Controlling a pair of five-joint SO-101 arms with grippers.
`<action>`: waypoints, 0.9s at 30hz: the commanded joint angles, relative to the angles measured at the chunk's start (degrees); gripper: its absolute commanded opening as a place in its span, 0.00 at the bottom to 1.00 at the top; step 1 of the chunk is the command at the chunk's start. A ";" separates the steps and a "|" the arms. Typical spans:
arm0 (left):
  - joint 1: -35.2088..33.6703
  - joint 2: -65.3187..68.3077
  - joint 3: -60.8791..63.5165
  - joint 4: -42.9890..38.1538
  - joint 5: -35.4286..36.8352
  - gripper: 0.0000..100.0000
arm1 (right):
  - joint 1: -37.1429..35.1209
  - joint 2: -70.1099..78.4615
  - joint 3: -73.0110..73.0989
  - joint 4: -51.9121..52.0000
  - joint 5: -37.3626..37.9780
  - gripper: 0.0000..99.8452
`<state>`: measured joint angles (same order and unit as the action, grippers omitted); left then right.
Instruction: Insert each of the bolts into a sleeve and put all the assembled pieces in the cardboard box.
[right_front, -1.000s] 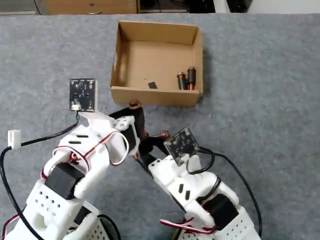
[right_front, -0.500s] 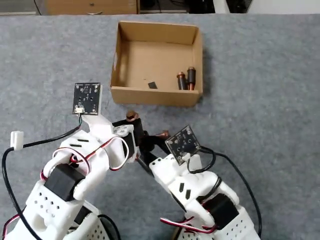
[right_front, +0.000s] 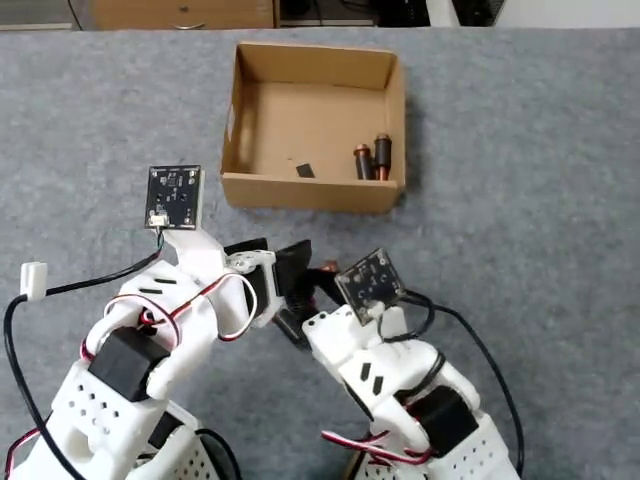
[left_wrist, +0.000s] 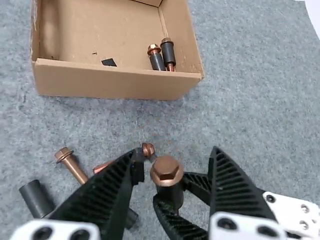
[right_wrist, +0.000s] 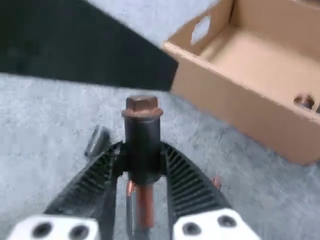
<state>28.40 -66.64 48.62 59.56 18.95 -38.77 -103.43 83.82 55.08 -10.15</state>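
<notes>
Right wrist view: we see our right gripper (right_wrist: 142, 148) clamping the sleeved bolt (right_wrist: 142, 131) upright, cardboard box (right_wrist: 235, 100) just ahead; left gripper (left_wrist: 174, 151) gapes around it.

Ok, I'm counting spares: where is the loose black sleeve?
Left wrist view: the loose black sleeve sits on the grey mat beside a loose bolt, on the arms' side of the cardboard box.

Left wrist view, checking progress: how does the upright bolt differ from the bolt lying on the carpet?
The upright bolt sits in a black sleeve; the lying bolt is bare. The right gripper holds the upright bolt's sleeve; the lying bolt rests loose on the carpet. Both are copper-coloured.
</notes>
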 joint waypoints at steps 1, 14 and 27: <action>0.44 -0.48 -0.26 -0.18 0.18 0.22 | 0.84 -7.25 -3.74 -1.93 -0.09 0.00; -16.62 -4.62 3.52 -6.07 -0.26 0.19 | 24.57 -3.21 -6.37 -20.40 -0.62 0.00; -29.80 -4.79 30.59 -19.43 -4.31 0.02 | 29.58 42.77 -40.66 -25.76 -0.53 0.00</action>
<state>1.41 -70.86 74.02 45.76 18.07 -10.11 -74.15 56.84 29.76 -10.15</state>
